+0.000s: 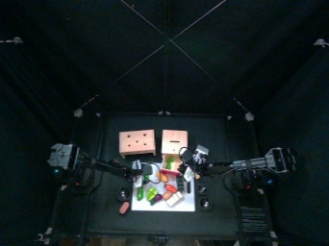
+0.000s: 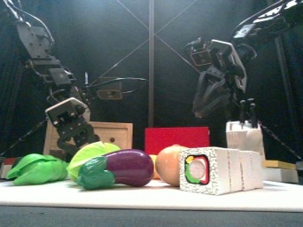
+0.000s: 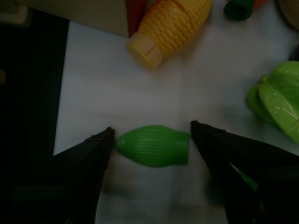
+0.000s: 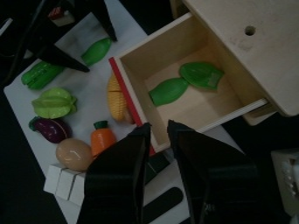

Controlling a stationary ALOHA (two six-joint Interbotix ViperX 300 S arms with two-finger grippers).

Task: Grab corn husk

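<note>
A green corn husk [image 3: 155,144] lies on the white mat [image 3: 187,87]. My left gripper [image 3: 152,129] is open just above it, one jaw on each side, not touching it. The husk and the left jaws also show in the right wrist view [image 4: 100,50]. A yellow corn cob [image 3: 176,31] lies a little beyond the husk. Two more green husk pieces [image 4: 184,83] lie inside an open wooden drawer [image 4: 158,48]. My right gripper [image 4: 158,144] hangs above the mat's far right side, jaws close together and empty.
On the mat lie a green pepper [image 3: 278,96], a cabbage [image 4: 52,103], an eggplant [image 2: 124,167], a carrot [image 4: 103,138], an onion [image 4: 73,153] and a sushi roll [image 2: 219,170]. Wooden boxes [image 1: 138,142] stand behind the mat.
</note>
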